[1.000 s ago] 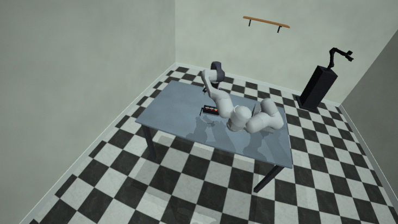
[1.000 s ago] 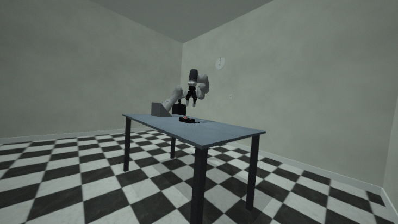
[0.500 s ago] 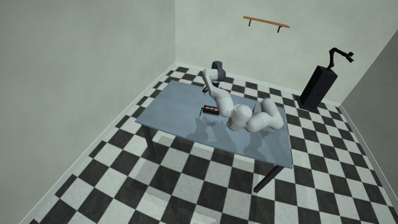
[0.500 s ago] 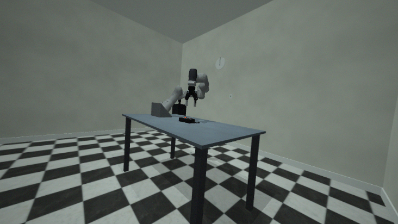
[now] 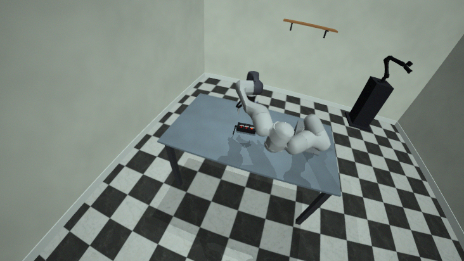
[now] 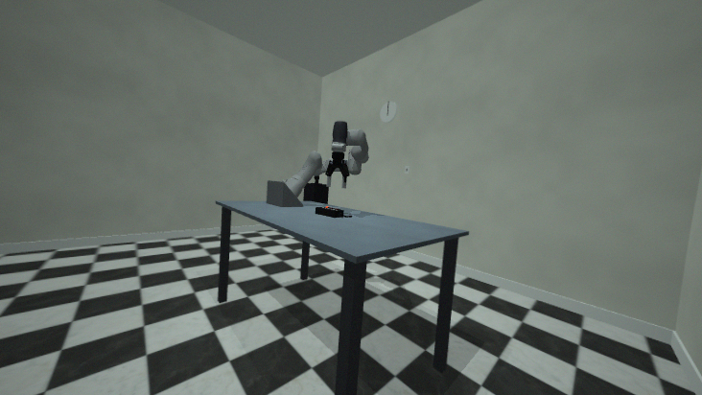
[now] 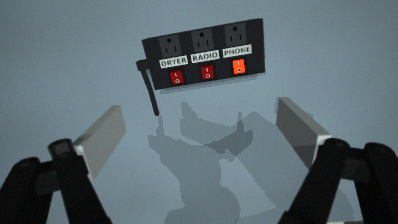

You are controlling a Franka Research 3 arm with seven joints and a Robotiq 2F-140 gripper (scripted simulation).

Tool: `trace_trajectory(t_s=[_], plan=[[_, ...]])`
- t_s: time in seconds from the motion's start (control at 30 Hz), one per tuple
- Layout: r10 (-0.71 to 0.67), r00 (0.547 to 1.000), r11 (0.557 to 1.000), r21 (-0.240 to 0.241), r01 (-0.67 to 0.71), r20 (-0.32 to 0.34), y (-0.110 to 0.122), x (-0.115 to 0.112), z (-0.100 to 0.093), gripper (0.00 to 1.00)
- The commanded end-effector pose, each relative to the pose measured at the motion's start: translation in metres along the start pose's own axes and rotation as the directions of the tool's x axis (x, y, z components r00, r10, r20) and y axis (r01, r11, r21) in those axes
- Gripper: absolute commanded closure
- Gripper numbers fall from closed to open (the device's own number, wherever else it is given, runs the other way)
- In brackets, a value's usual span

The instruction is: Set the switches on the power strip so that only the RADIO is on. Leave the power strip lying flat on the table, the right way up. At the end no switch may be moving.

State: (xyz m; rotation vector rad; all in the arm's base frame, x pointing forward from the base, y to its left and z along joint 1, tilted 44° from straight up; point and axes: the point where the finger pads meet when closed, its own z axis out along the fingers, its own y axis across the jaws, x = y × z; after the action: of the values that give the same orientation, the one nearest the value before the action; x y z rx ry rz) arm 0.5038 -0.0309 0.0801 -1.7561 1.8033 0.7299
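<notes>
As its fingers are standing wide apart above the power strip (image 5: 245, 132) (image 6: 329, 212) (image 7: 203, 54), the gripper (image 5: 241, 109) (image 6: 337, 184) (image 7: 199, 115) is risking knocking the dark RADIO switch (image 7: 207, 72) if descending unclosed

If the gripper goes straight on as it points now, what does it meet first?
Probably the tabletop, beside the power strip; depth is unclear, so clipping the strip or its cord is possible.
</notes>
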Motion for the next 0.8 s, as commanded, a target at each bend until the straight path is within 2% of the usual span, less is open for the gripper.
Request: trace_trajectory(t_s=[0.0, 0.4, 0.5, 0.6, 0.77], plan=[[-0.011, 1.000, 1.000, 0.005, 0.011, 0.000, -0.001, 0.001, 0.000, 0.00], [-0.021, 1.000, 1.000, 0.005, 0.021, 0.000, -0.001, 0.001, 0.001, 0.00], [-0.131, 0.991, 0.991, 0.005, 0.131, 0.000, 0.000, 0.002, 0.004, 0.00], [-0.335, 0.942, 0.942, 0.003, 0.335, 0.000, 0.001, 0.005, 0.012, 0.00], [-0.449, 0.893, 0.893, -0.009, 0.449, 0.006, 0.005, 0.011, 0.032, 0.00]])
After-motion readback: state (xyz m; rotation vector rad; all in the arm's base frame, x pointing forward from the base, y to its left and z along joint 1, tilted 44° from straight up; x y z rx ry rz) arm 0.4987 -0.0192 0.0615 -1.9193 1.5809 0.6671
